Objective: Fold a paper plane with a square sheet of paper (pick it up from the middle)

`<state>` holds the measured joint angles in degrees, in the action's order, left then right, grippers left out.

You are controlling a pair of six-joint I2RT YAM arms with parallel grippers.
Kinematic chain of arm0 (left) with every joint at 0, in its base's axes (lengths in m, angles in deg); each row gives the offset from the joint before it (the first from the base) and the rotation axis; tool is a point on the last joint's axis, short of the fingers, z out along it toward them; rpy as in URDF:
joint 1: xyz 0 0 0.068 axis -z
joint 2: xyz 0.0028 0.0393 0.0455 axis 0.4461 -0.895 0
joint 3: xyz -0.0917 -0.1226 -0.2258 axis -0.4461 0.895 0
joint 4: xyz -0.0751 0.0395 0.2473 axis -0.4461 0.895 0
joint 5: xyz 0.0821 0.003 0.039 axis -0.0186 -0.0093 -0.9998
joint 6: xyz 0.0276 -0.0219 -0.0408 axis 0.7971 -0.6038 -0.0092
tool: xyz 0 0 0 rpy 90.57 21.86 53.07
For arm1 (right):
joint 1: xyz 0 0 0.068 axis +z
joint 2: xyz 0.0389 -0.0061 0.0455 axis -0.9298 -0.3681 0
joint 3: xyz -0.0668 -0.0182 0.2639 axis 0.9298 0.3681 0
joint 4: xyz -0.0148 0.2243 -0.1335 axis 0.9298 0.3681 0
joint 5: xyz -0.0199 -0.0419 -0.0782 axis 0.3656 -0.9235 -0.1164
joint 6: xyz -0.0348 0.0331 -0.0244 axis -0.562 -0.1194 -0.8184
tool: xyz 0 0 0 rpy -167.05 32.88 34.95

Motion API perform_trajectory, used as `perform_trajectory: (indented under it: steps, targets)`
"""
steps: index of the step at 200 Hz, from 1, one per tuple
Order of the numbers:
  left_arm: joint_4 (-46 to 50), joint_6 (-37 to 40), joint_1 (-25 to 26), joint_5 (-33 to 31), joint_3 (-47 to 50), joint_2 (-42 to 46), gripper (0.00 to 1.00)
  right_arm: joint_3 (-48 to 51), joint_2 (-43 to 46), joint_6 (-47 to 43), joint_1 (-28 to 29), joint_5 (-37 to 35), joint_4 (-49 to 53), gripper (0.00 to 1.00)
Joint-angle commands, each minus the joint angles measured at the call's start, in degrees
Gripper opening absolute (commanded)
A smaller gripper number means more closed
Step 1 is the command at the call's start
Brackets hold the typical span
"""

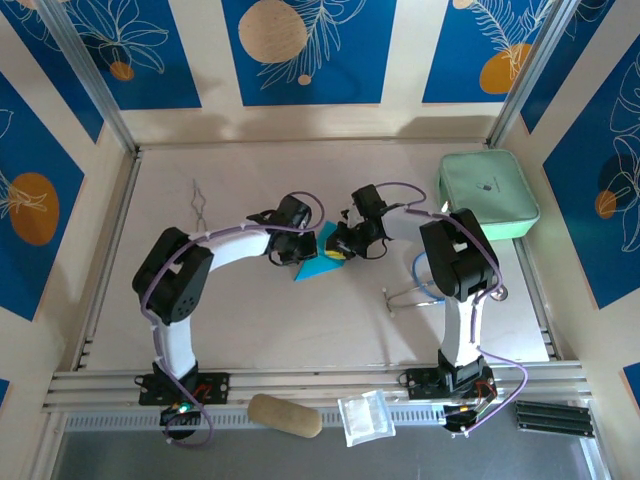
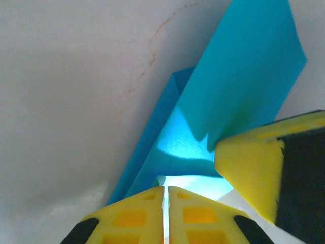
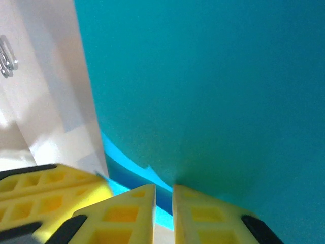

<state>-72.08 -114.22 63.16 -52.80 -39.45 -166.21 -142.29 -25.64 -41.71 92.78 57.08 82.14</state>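
Observation:
The square sheet of paper (image 1: pixel 312 268) is a creased teal-blue shape held just above the middle of the table. My left gripper (image 1: pixel 318 245) and right gripper (image 1: pixel 338 248) are at its left and right sides. In the left wrist view the left gripper (image 2: pixel 166 190) is shut on the paper (image 2: pixel 244 76), whose folded layers rise away from the jaws; a right finger (image 2: pixel 251 168) presses in from the right. In the right wrist view the right gripper (image 3: pixel 163 189) has its jaws drawn close on the paper's (image 3: pixel 203 91) lower edge, with a left finger (image 3: pixel 51 185) beside it.
A mint-green pouch (image 1: pixel 487 192) lies at the back right. A bent wire (image 1: pixel 200 200) lies at the back left, and a wire piece with a blue ring (image 1: pixel 425 285) beside the right arm. On the front rail rest a tan oblong (image 1: pixel 285 415), a clear bag (image 1: pixel 365 417) and black strips (image 1: pixel 550 415).

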Motion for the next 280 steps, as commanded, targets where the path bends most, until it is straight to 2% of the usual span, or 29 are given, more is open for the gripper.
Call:
perform_trajectory:
  steps: [1, 75, 102, 127, 161, 208, 280]
  targets:
    - [0.0, -1.1, -0.2, 0.8, 2.5, 1.4, 0.1, -2.1, -1.6, -2.9, 0.2, -0.1, 4.5, 0.17]
    - [0.9, -4.4, -0.1, -2.0, 3.4, -2.0, 0.05, -6.4, -2.9, -9.0, -0.2, -0.9, 7.6, 0.18]
    - [0.3, -9.2, -0.1, -2.2, 4.3, -2.0, 0.05, -2.4, 3.0, -3.4, -1.7, -0.6, 3.7, 0.22]
    - [-3.1, -15.2, 0.0, -1.4, 6.7, -1.4, 0.06, 5.2, 9.6, 5.6, -3.9, -1.9, -1.3, 0.32]
    - [-5.1, -20.6, 0.3, -1.6, 8.5, 0.0, 0.06, 9.7, 13.4, 12.9, -4.3, -5.3, -1.7, 0.37]
    - [-6.1, -23.1, 0.5, -1.2, 9.9, -0.1, 0.06, 6.6, 9.1, 14.9, -1.6, -7.2, 1.5, 0.39]
    - [-6.9, -22.9, 0.4, 0.0, 10.0, -0.9, 0.06, 2.4, 4.2, 14.0, 0.6, -8.0, 3.0, 0.38]
